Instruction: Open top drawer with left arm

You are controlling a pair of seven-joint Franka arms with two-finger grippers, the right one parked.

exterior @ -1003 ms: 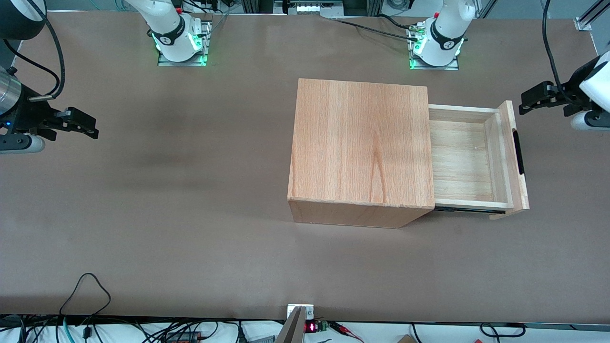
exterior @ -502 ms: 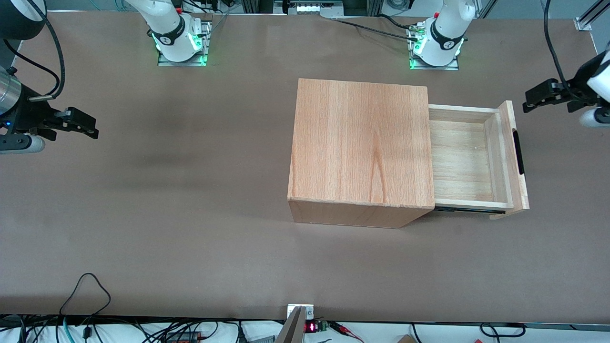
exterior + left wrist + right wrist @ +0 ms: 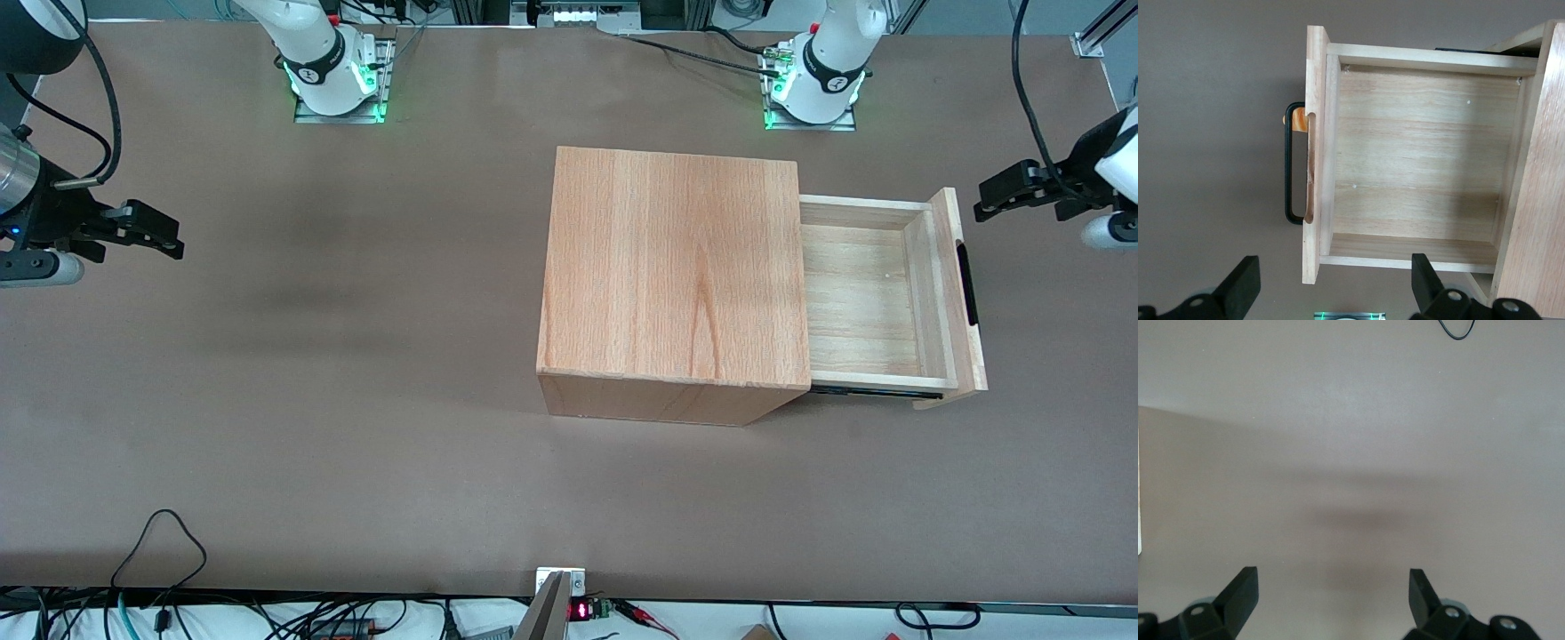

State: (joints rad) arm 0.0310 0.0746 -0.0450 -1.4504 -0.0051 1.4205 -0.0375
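Gripper (image 3: 987, 197) clear of top drawer (image 3: 867, 298)

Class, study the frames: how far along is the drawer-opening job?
Done: the top drawer stands pulled well out of the cabinet, its bare floor showing. In hand: nothing; the left gripper hangs open, apart from the black handle. Left: apparently nothing beyond parking the arm.

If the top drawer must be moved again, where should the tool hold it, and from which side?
Hold the black bar handle on the top drawer, probably at its middle. It stands off the front panel, leaving a gap for one finger, and it faces the working arm's end of the table, so come from there. The tool hangs open above the table, apart from the drawer and touching nothing.
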